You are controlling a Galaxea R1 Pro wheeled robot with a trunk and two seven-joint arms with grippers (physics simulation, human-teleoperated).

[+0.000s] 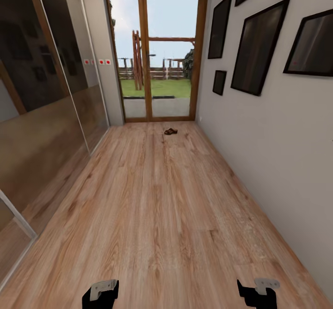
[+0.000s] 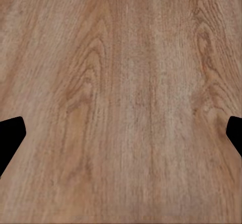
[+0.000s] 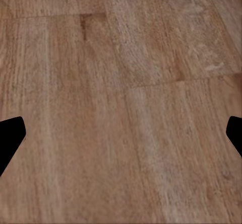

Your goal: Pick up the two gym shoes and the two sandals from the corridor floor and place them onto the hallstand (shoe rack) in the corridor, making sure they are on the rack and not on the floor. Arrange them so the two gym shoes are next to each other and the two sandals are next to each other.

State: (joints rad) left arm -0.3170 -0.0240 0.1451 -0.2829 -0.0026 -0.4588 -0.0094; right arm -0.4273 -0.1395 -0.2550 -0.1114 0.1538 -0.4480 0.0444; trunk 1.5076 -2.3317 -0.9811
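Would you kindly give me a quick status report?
Left gripper open, right gripper open, both empty. Sandals on floor by glass door. Path clear.

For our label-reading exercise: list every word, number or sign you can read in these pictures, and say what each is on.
No readable text in any view.
Red dots on white patches on the wall left of the glass door: marks, no letters legible.
Dark picture frames: no captions.
Sandals: too small for any brand.

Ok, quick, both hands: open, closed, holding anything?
Left hand: open, empty, over bare corridor floor.
Right hand: open, empty, over the floor too.
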